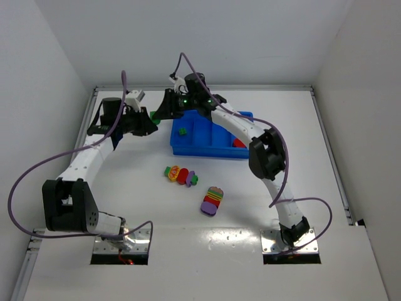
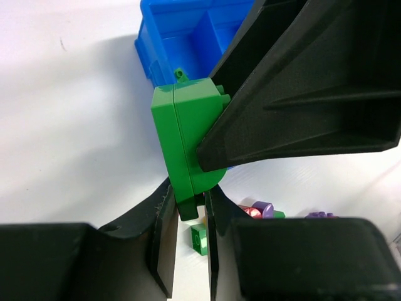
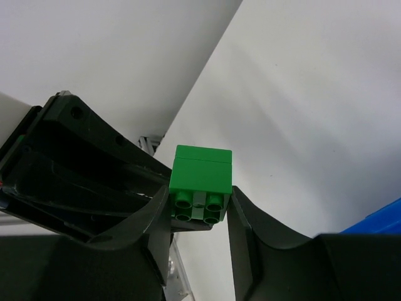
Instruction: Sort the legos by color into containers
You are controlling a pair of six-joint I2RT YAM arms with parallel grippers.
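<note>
A green lego [image 2: 185,147] made of two stuck bricks hangs above the table just left of the blue tray [image 1: 210,150]. Both grippers grip it from opposite sides. My left gripper [image 2: 188,210] is shut on its lower end. My right gripper [image 3: 199,207] is shut on the studded end of the green lego [image 3: 200,172]. In the top view the two grippers meet at the green lego [image 1: 154,115]. The containers hold one green brick [image 1: 182,132] on the left and a red brick [image 1: 238,143] on the right.
Two multicoloured clumps lie on the table in front of the tray: one clump [image 1: 180,175] and a striped clump [image 1: 212,200]. A small green brick [image 2: 200,239] lies on the table below my left fingers. Walls enclose the table.
</note>
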